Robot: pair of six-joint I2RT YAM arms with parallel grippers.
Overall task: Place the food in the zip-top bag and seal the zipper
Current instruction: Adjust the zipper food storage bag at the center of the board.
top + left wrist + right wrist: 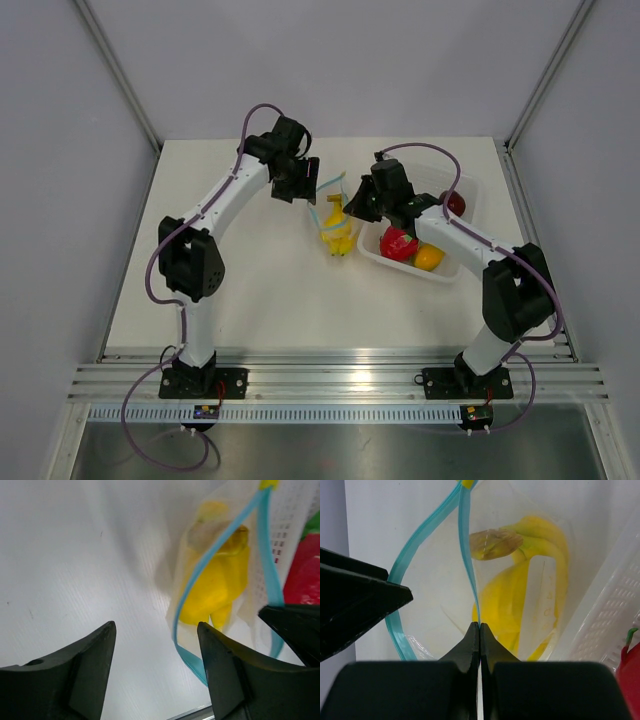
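Observation:
The clear zip-top bag (326, 208) hangs open-mouthed between my two grippers, with the yellow banana bunch (338, 232) inside it. My right gripper (479, 625) is shut on one lip of the light-blue zipper (468, 555); the banana bunch (520, 590) shows just beyond it. The other lip of the zipper (220, 547) curves free beside the right-hand finger of my left gripper (156, 626), which stands open with that lip between its fingers. From above, the left gripper (297, 182) sits left of the bag's mouth and the right gripper (362, 206) right of it.
A white perforated tray (470, 190) stands right of the bag, under the right arm. It holds a red fruit (398, 243), an orange round fruit (429, 257) and a dark red one (455, 203). Grey walls enclose the table on three sides.

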